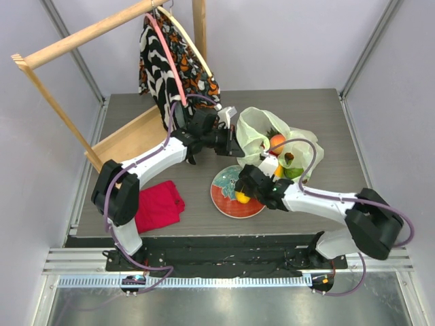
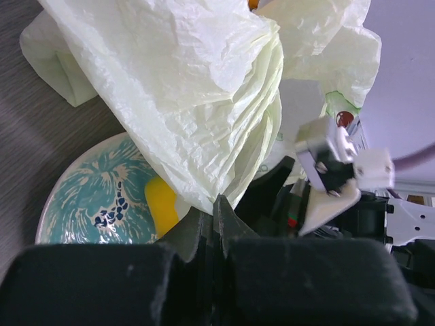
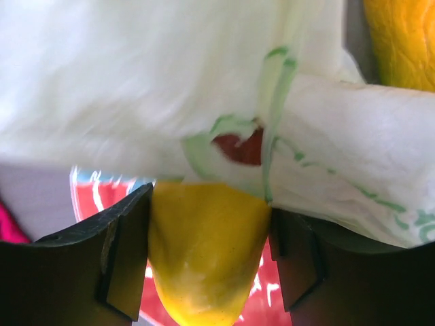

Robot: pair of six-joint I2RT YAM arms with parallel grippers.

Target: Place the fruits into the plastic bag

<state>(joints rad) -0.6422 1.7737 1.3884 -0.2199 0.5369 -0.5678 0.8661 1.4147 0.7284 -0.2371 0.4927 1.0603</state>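
One yellow mango (image 3: 207, 251), between right fingers (image 3: 119, 261), touching both

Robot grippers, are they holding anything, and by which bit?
The left gripper pinches the plastic bag by a bunched fold at its edge. The right gripper has the yellow mango between its fingers, gripped across its sides.

The plastic bag (image 1: 255, 129) droops over the plate's (image 1: 221, 198) far rim, and the left arm (image 1: 160, 157) crosses behind it, closing that side. The plate's near-left edge lies open. A yellow mango (image 3: 204, 272) seems to fill the right gripper's (image 3: 209, 217) gap. The table (image 1: 340, 136) is bare right of the bag.
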